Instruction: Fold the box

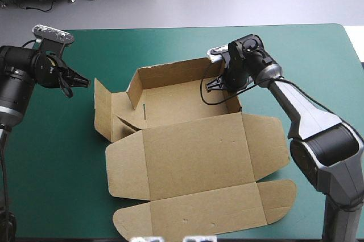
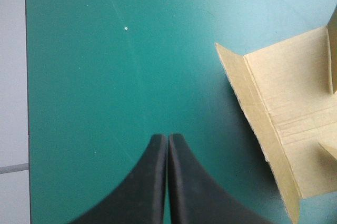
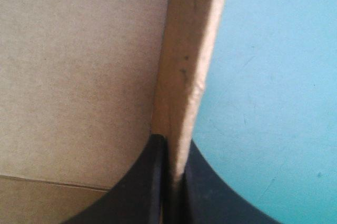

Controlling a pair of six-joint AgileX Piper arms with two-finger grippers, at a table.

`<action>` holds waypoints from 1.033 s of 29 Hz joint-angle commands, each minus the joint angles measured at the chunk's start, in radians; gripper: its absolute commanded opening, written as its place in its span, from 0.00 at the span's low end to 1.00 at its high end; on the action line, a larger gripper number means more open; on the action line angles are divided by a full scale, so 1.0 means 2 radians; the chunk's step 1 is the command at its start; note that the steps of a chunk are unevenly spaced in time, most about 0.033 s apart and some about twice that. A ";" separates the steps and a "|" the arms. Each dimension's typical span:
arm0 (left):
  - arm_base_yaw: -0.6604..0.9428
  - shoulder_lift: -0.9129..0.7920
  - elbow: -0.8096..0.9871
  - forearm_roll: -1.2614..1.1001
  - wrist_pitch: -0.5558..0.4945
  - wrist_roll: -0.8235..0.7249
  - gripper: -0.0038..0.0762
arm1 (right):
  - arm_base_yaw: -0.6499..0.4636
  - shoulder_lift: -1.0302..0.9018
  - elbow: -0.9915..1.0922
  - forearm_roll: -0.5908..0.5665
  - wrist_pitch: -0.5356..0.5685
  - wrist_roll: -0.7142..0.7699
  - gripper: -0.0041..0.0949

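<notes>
Box [image 1: 193, 156] half-raised | right gripper [image 3: 171, 142] pinching wall [image 3: 189, 50] | left gripper [image 2: 167, 137] pressed together over teal-green cover [image 2: 105, 76]

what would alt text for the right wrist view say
The right hand is shut on an upright wall of the brown box. Brown board inside the box lies to one side of the wall, teal-green cover to the other.

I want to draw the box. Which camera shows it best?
The high view: the whole box shows, lid flat. The left wrist view catches only a side flap; the right wrist view, only the wall the right gripper pinches.
</notes>
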 commanded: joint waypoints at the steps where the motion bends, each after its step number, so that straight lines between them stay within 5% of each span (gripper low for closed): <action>1: 0.014 -0.015 -0.015 -0.003 -0.018 0.001 0.04 | -0.014 -0.070 -0.014 0.001 0.013 -0.030 0.02; 5: 0.053 -0.014 -0.015 -0.036 -0.032 0.003 0.04 | -0.055 -0.105 -0.014 0.012 0.013 -0.041 0.02; 12: 0.139 0.000 -0.015 -0.245 -0.049 0.083 0.04 | -0.167 -0.171 -0.014 0.148 0.013 -0.086 0.02; 17: 0.143 0.044 -0.013 -0.285 -0.048 0.105 0.04 | -0.216 -0.212 -0.014 0.245 0.013 -0.118 0.02; 24: 0.152 0.108 -0.013 -0.360 -0.060 0.141 0.04 | -0.224 -0.258 -0.014 0.241 0.012 -0.125 0.02; 30: 0.167 0.146 -0.013 -0.546 -0.020 0.228 0.04 | -0.224 -0.281 -0.018 0.306 0.012 -0.137 0.02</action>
